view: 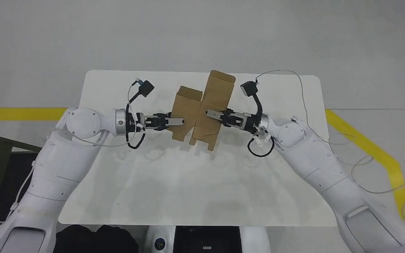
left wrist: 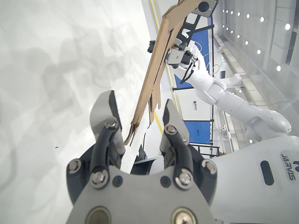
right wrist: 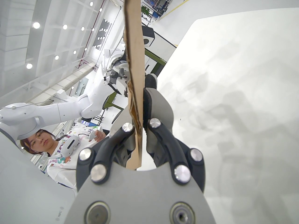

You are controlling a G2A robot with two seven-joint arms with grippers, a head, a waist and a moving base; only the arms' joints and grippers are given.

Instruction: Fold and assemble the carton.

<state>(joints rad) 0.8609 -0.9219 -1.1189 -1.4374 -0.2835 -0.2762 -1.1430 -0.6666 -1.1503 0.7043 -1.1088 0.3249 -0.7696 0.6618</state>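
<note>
Right gripper (right wrist: 139, 89) is clamped on one edge of the carton (right wrist: 133, 36), seen edge-on. Left gripper (left wrist: 140, 104) stands parted, the carton's opposite edge between its fingers, near one pad. The top view shows the carton's broad face above the table (view: 190, 190), between both arms.

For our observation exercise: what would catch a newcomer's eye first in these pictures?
A brown carton is held up above the middle of the white table. The right gripper is shut on one edge, while the left gripper sits open around the opposite edge.
</note>
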